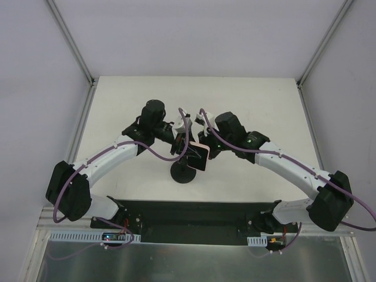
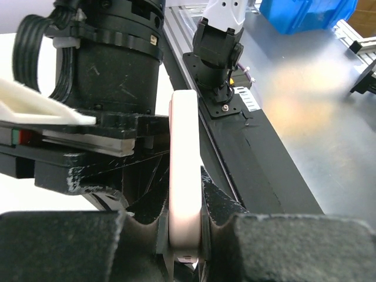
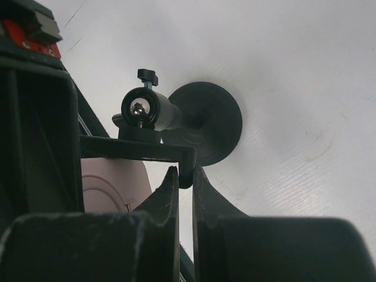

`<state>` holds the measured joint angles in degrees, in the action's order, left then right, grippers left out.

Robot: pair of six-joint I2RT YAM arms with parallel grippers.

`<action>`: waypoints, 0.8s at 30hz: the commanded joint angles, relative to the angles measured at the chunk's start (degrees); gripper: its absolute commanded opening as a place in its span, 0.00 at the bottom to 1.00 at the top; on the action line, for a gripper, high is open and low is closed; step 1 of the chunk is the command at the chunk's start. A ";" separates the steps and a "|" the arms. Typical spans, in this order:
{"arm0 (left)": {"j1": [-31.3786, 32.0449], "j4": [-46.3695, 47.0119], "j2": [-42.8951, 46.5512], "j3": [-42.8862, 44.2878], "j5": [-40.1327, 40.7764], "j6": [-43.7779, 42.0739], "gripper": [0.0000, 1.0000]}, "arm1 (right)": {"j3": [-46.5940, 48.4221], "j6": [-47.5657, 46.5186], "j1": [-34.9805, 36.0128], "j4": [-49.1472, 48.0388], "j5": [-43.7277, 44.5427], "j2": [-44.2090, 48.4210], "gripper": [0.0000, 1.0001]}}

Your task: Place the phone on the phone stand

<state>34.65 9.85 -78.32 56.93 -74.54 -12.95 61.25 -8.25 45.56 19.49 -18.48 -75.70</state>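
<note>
The phone [image 1: 200, 157], black screen with a pale pink rim, is held tilted above the phone stand [image 1: 184, 173] at the table's middle. My left gripper [image 1: 178, 144] is shut on the phone; in the left wrist view its pink edge [image 2: 187, 170] stands upright between my fingers [image 2: 187, 212]. My right gripper [image 1: 207, 151] is on the phone's other side. In the right wrist view the stand's round disc base [image 3: 211, 120] and ball joint show. My right gripper [image 3: 186, 176] is shut on the lip of the stand's black clamp bracket [image 3: 138, 150]. The phone's pink back [image 3: 111, 185] lies under that bracket.
The white table [image 1: 252, 106] is bounded by grey walls with metal posts [image 1: 70, 41]. A black base plate [image 1: 194, 212] carries both arm mounts at the near edge. A blue bin [image 2: 305, 14] sits beyond the table's near edge.
</note>
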 commanded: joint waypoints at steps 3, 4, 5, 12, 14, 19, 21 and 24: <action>-3.45 0.88 -0.78 3.28 -3.42 -1.99 0.00 | 0.36 -1.68 -1.09 -2.26 -3.77 3.63 0.01; -3.71 -0.34 -0.43 3.02 -2.11 -1.73 0.00 | 0.18 -1.59 -1.09 -2.43 -2.80 3.89 0.01; -3.72 -1.22 -0.08 2.84 -0.71 -1.38 0.00 | -0.34 -1.16 -1.00 -2.87 0.78 4.76 0.01; -3.37 -7.74 13.77 -3.39 38.10 12.59 0.00 | -5.17 7.45 3.82 -11.29 28.47 10.04 0.01; -0.66 -8.26 17.49 -7.61 59.27 12.78 0.00 | -6.32 10.79 8.12 -13.15 38.80 10.66 0.01; 1.37 -7.56 23.04 -11.40 84.79 20.32 0.00 | -5.62 19.66 18.66 -15.26 58.35 8.12 0.00; 2.52 -7.39 21.56 -11.22 91.03 20.25 0.00 | -5.01 23.53 21.48 -14.66 67.84 7.33 0.00; 2.61 -6.16 19.36 -11.92 94.83 20.24 0.00 | -2.47 28.11 26.24 -10.45 77.00 5.74 0.00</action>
<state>40.29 2.42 -55.96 46.24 -13.72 6.98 54.83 9.02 66.98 7.16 35.18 -71.48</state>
